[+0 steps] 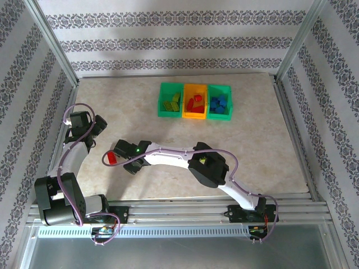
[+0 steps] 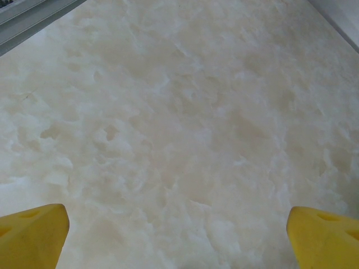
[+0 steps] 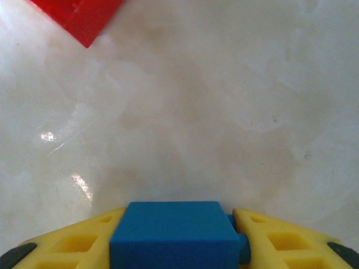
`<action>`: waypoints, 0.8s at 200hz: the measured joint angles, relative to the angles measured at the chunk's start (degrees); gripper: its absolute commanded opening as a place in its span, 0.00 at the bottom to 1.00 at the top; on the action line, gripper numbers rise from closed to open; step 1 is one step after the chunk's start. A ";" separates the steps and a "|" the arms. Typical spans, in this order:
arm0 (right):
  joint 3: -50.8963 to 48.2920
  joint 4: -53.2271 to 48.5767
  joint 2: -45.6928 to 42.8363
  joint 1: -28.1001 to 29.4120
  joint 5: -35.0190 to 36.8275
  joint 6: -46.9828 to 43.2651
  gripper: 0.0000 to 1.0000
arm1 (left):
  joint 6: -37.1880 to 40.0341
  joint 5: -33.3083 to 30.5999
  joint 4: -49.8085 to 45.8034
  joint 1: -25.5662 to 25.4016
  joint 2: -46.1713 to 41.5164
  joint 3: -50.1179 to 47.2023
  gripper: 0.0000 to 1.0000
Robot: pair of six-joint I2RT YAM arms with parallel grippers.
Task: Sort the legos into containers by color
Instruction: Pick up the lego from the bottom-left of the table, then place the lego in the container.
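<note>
pale marbled tabletop (image 1: 263,151) ran between striped walls. three bins sat in a row at its far side: the orange bin (image 1: 194,115) with red pieces in it, the left green bin (image 1: 162,103) touching one side of it with lime pieces, and the right green bin (image 1: 229,105) touching the other side with blue ones. well nearer than the orange bin and off to its left, the right gripper (image 3: 176,218) was low over the surface, its fingers pressed against either side of a blue brick (image 3: 174,241). a red brick (image 3: 78,17) lay loose just beyond that one. farther left of the orange bin, the left gripper (image 2: 179,246) hung above bare surface, fingers wide apart with nothing between them.

the step in hand looked like the pickup of the blue brick. the next move would call for a firm hold and a straight lift clear of the red brick. then would come a carry past the orange bin to the right green bin, letting go only once over it.
</note>
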 measured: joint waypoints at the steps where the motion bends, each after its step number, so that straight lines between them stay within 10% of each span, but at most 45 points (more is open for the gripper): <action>1: 0.00 0.00 0.00 -0.02 0.00 0.07 0.40 | 0.00 0.00 0.00 0.00 0.00 0.00 0.99; 83: -11.13 1.95 -7.91 -5.88 1.51 2.05 0.26 | 0.00 0.42 0.00 0.00 0.00 -0.07 1.00; 160: -23.37 6.19 -27.52 -23.52 6.54 4.90 0.21 | 0.00 1.29 0.00 0.00 0.00 -0.17 1.00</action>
